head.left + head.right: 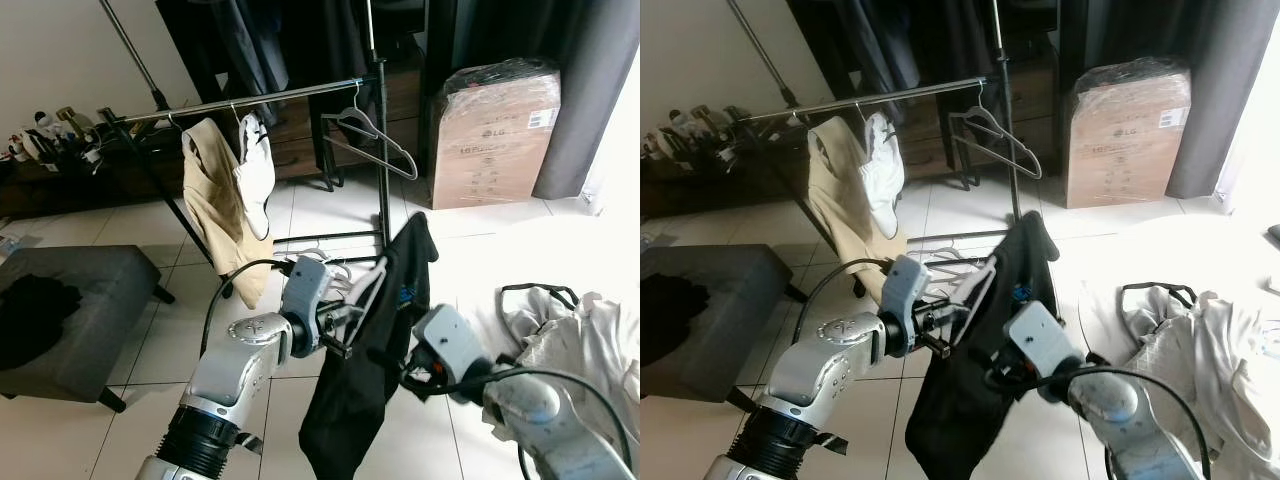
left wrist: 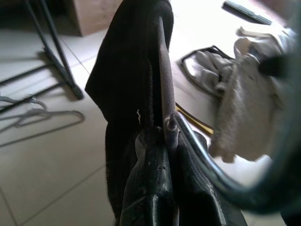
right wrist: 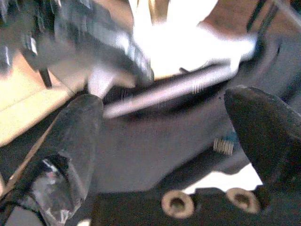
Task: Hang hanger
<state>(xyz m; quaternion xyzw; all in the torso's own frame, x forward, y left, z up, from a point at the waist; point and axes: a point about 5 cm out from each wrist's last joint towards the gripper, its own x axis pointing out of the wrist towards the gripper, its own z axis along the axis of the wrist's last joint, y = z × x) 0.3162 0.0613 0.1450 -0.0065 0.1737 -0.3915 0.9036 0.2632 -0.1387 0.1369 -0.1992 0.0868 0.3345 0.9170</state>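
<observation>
A grey hanger (image 1: 366, 288) carries a black garment (image 1: 375, 380) that hangs down in front of me. My left gripper (image 1: 345, 322) is shut on the hanger; in the left wrist view its fingers (image 2: 153, 155) pinch the hanger's thin bar (image 2: 163, 80) against the black cloth. My right gripper (image 3: 164, 132) is open just right of the garment, with the hanger bar (image 3: 178, 92) and dark fabric lying between its spread fingers (image 3: 70, 141). The metal clothes rail (image 1: 260, 98) stands farther back, above the held hanger.
On the rail hang a beige garment (image 1: 215, 200), a white garment (image 1: 256, 170) and a bare hanger (image 1: 366, 125). Loose hangers (image 1: 322, 262) lie at the rack's foot. A wrapped cardboard box (image 1: 495, 135) is back right, a grey ottoman (image 1: 70, 300) left, a pile of clothes (image 1: 575, 335) right.
</observation>
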